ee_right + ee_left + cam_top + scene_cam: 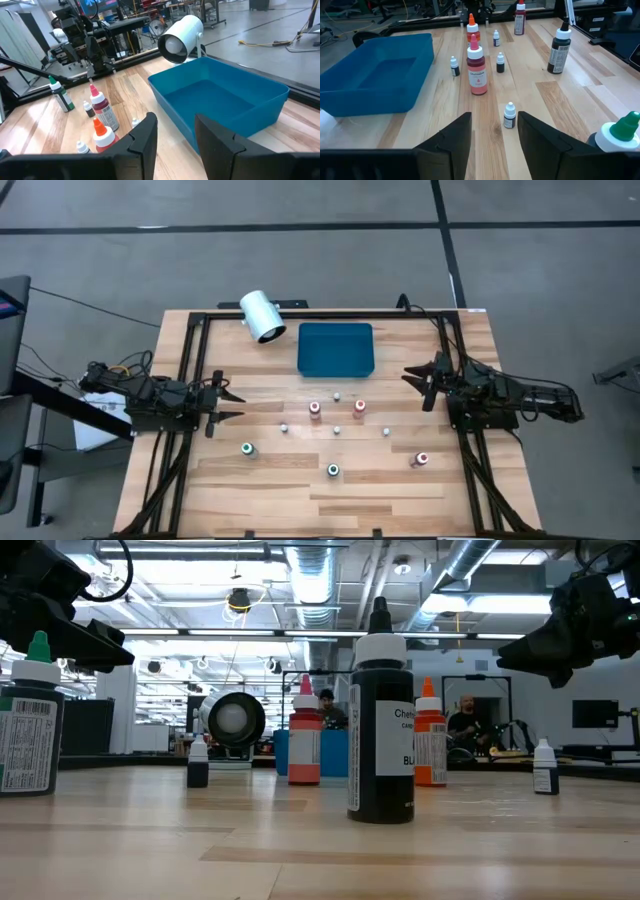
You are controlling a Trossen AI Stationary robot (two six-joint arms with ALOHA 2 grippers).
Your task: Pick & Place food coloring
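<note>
Food coloring bottles stand scattered upright across the middle of the wooden counter, none in the blue tray that sits toward the far edge. Two red-topped bottles stand side by side just in front of the tray, a third red-topped one nearer the right edge, and one green-topped and one black-topped one toward the near edge. Several much smaller white-capped bottles dot the counter among them. A white cylinder lies just left of the tray, near the far edge. The left hand hovers at the left edge, pointing toward the bottles, its fingers parted and grasping nothing. The right hand hovers at the right edge beside the tray, its fingers likewise apart and empty. In the room beyond the counter, two people are seen at a distance
</note>
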